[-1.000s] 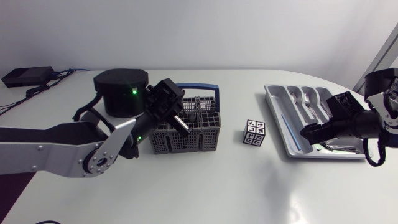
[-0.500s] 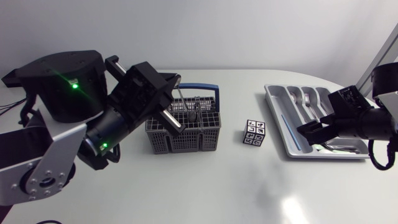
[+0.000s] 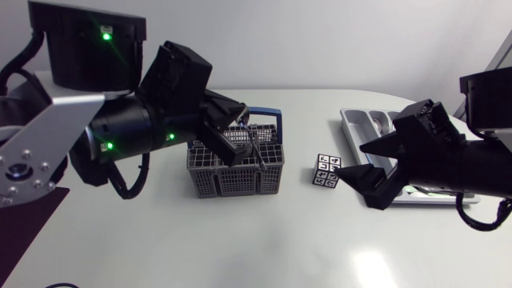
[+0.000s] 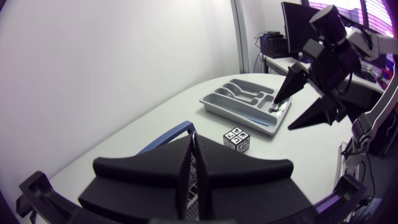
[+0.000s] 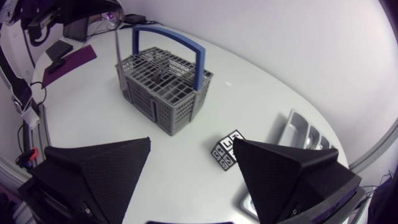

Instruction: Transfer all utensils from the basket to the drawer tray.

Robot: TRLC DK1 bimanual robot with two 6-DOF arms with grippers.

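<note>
Our left gripper (image 4: 194, 148): fingers pressed together on thin grey utensil (image 5: 118, 53), upright over grey mesh basket (image 3: 236, 178) with blue handle. Our right gripper (image 5: 192, 144): fingers wide apart, near grey tray (image 3: 352, 120) at basket's 3 o'clock

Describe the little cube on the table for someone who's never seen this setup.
On the white table, look at the bare stretch between the grey mesh basket with the blue handle and the grey tray. The cube sits there alone, touching neither. It is the only thing with black-and-white patterned faces.
</note>
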